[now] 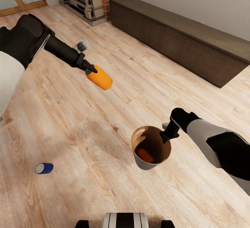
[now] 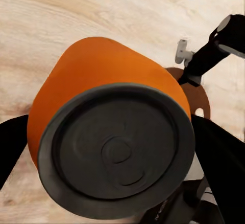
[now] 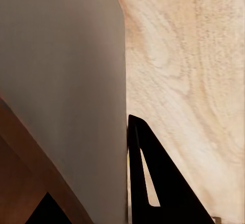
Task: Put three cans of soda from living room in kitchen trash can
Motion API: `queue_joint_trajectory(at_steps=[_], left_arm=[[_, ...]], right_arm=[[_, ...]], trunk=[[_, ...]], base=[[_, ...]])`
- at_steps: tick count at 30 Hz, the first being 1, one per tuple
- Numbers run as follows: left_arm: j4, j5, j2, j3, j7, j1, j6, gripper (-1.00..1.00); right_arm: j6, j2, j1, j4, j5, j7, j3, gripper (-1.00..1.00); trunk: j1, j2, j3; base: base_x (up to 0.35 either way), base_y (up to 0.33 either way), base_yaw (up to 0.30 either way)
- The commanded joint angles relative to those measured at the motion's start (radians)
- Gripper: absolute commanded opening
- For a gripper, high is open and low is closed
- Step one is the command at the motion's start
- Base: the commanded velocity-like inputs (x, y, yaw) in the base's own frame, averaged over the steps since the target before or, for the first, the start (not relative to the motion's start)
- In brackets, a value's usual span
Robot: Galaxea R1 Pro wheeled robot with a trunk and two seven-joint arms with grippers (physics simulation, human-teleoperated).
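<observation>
While the head view sets the orange can (image 1: pixel 100 78) small in mid-air, well up and away from the bin (image 1: pixel 139 158) toward the long dark cabinet (image 1: pixel 180 37), the left wrist view brings its dark lid end (image 2: pixel 117 150) right up close, a black finger (image 2: pixel 219 157) on either flank. So the left gripper (image 1: pixel 91 69) is clamped on that can, jaws spread just to the can's width, the can tilted over the wood floor (image 1: pixel 69 124). That wrist view also catches the bin's rim and its handle cut-out (image 2: pixel 199 112) peeking out past the can. Inside the bin, from the head view, a second orange can (image 1: pixel 144 155) lies on the brown bottom. The right gripper (image 1: pixel 166 136) pinches the bin's rim; the right wrist view shows one finger (image 3: pixel 153 183) against the pale outer wall (image 3: pixel 66 81), brown inside on the other side. A blue can (image 1: pixel 43 168) lies on the floor, well apart from the bin, on the side away from the right arm.
</observation>
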Motion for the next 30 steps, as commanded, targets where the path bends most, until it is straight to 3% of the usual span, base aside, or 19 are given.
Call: queue_joint_trajectory(at_steps=[1,3,5,6,8,9,12,14,17,23,26,30], left_arm=[[0.0,-0.002,-0.013,-0.006,0.0,-0.006,0.0,-1.0],[0.001,-0.001,-0.077,-0.037,0.0,-0.021,0.0,-1.0],[0.001,-0.001,-0.113,-0.068,0.0,-0.025,0.0,-1.0],[0.001,-0.001,-0.171,-0.128,0.0,-0.027,0.0,-1.0],[0.001,-0.001,-0.247,-0.217,0.0,-0.029,0.0,-1.0],[0.002,-0.001,-0.272,-0.246,0.0,-0.029,0.0,-1.0],[0.001,-0.001,-0.306,-0.281,0.0,-0.025,0.0,-1.0],[0.001,-0.001,-0.313,-0.289,0.0,-0.022,0.0,-1.0],[0.0,-0.003,-0.321,-0.327,0.0,0.0,0.0,-1.0],[-0.057,-0.005,-0.328,-0.38,0.0,0.101,0.0,-1.0],[-0.079,-0.004,-0.329,-0.401,0.0,0.166,0.0,-1.0],[-0.115,-0.003,-0.33,-0.405,0.0,0.197,0.0,-1.0]], right_arm=[[0.009,0.004,0.0,-0.002,-0.021,0.006,-0.014,-1.0],[0.009,0.014,0.0,-0.009,-0.021,0.005,-0.014,-1.0],[0.009,0.019,0.0,-0.011,-0.021,0.005,-0.014,-1.0],[0.009,0.024,0.0,-0.012,-0.021,0.005,-0.014,-1.0],[0.009,0.029,0.0,-0.013,-0.021,0.005,-0.015,-1.0],[0.009,0.03,0.0,-0.013,-0.021,0.005,-0.016,-1.0],[0.009,0.032,0.0,-0.017,-0.021,0.005,-0.018,-1.0],[0.009,0.032,0.0,-0.021,-0.021,0.005,-0.018,-1.0],[0.009,0.032,0.0,-0.031,-0.022,0.005,-0.019,-1.0],[0.009,0.053,-0.002,-0.041,-0.022,0.001,-0.021,-1.0],[0.009,0.089,-0.004,-0.041,-0.022,-0.002,-0.024,-1.0],[0.009,0.128,-0.006,-0.034,-0.023,-0.002,-0.025,-1.0]], trunk=[[0.0,0.0,0.0],[0.0,0.0,0.0],[0.0,0.0,0.0],[0.0,0.0,0.0],[0.0,0.0,0.0],[0.0,0.0,0.0],[0.0,0.0,0.0],[0.0,0.0,0.0],[0.0,0.0,0.0],[0.0,0.0,0.0],[0.0,0.0,0.0],[0.0,0.0,0.0]], base=[[0.0,0.0,0.0],[0.0,0.0,0.0],[0.0,0.0,0.0],[0.0,0.0,0.0],[0.0,0.0,0.0],[0.0,0.0,0.0],[0.0,0.0,0.0],[0.0,0.0,0.0],[0.0,0.0,0.0],[0.0,0.0,0.0],[0.0,0.0,0.0],[0.0,0.0,0.0]])
